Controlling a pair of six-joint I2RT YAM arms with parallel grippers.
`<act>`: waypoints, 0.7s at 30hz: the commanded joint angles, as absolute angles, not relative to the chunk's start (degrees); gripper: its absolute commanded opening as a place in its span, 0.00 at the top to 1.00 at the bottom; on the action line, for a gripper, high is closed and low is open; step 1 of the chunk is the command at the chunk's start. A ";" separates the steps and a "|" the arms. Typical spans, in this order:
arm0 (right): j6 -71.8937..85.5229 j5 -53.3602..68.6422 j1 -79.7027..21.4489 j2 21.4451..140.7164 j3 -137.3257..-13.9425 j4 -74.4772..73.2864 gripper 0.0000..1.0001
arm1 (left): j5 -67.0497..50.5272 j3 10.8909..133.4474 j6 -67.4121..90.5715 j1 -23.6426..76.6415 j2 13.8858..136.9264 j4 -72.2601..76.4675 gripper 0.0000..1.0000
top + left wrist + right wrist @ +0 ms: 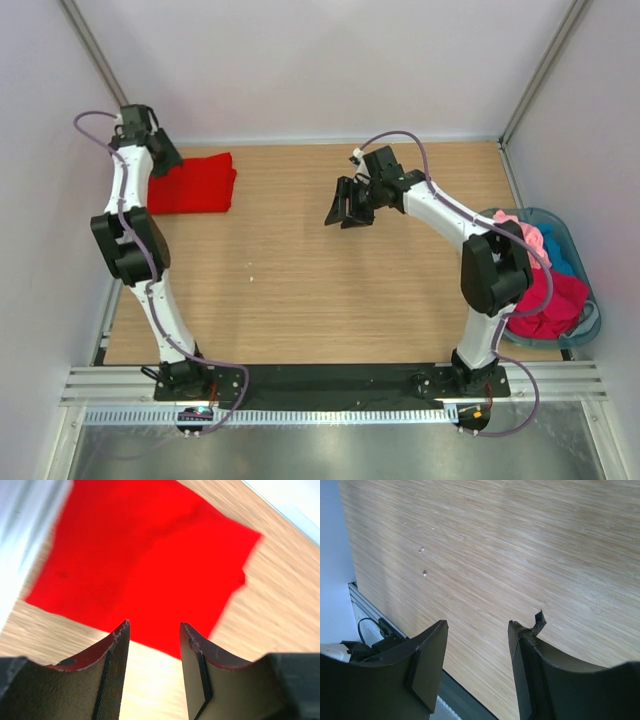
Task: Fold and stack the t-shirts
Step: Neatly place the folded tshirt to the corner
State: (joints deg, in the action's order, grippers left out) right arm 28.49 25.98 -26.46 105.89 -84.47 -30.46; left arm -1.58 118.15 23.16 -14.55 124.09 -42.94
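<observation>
1. The folded bright red cloth t-shirt (195, 183) lies in the wooden worktop's (300, 290) far left corner. Pink, teal and crimson tees (545, 300) fill the blue-grey plastic basket (565, 215) at right.
2. Our left tool (154, 630) hangs just beside the red shirt's edge, jaws part open and empty. The right tool (477, 627) is open and empty too.
3. We judge the cloth light and limp, and we are not pinching it now.

One folded red t-shirt (192, 184), just beyond the left fingers (107, 675). One basket (598, 315), well apart from the right fingers (427, 665), with three by colour: one pink t-shirt (528, 237), one teal-blue t-shirt (560, 256), one crimson t-shirt (550, 300). Two fingers per side. One counter (300, 300).
</observation>
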 commanded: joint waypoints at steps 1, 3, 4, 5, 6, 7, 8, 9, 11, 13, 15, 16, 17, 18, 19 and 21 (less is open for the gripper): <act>28.21 27.51 -26.45 100.64 -83.76 -29.53 0.41 | -0.53 114.27 21.36 -11.34 121.38 -44.03 0.55; 28.12 27.60 -26.37 99.41 -82.63 -29.36 0.41 | -3.33 113.12 21.44 -10.29 121.03 -43.60 0.58; 28.04 27.68 -26.37 98.97 -82.18 -29.36 0.41 | -5.34 112.68 21.45 -8.89 121.03 -42.90 0.60; 28.12 27.60 -26.37 98.62 -81.83 -29.18 0.41 | -5.62 112.07 21.10 -8.01 121.20 -42.80 0.62; 28.12 27.68 -26.37 98.09 -81.13 -28.92 0.41 | -5.54 111.80 20.57 -7.13 121.46 -42.80 0.64; 28.12 27.77 -26.45 97.91 -80.86 -28.83 0.41 | -5.71 111.36 20.31 -6.42 121.73 -42.72 0.66; 28.30 27.86 -26.37 97.65 -80.69 -28.83 0.41 | -6.93 110.31 20.39 -5.46 122.25 -42.54 0.73; 28.21 27.86 -26.37 97.04 -80.42 -28.65 0.41 | -7.73 109.69 20.65 -5.01 122.52 -42.10 0.76; 28.39 27.77 -26.37 96.51 -80.07 -28.30 0.41 | -8.96 107.76 21.27 -3.96 123.22 -39.65 0.79; 28.21 27.60 -26.28 95.89 -79.63 -28.21 0.41 | -9.23 105.82 21.45 -3.34 124.18 -38.15 0.81; 28.48 27.42 -26.19 95.71 -79.19 -28.30 0.41 | -8.97 105.30 21.36 -2.64 126.20 -38.32 0.82; 28.48 27.33 -26.10 95.36 -79.10 -28.39 0.41 | -9.05 105.12 21.36 -2.46 126.73 -38.49 0.82; 28.39 27.16 -26.10 95.19 -79.01 -28.30 0.41 | -8.97 104.68 21.36 -2.29 127.09 -38.58 0.83; 28.48 27.16 -25.93 95.01 -78.93 -28.47 0.41 | -8.53 103.55 21.36 -2.11 127.44 -38.41 0.83; 28.48 26.98 -25.84 94.66 -78.93 -28.56 0.41 | -8.35 102.84 21.36 -2.11 127.53 -38.23 0.83; 28.56 26.72 -25.58 94.40 -79.19 -28.74 0.41 | -8.78 102.13 21.18 -2.11 127.53 -37.88 0.83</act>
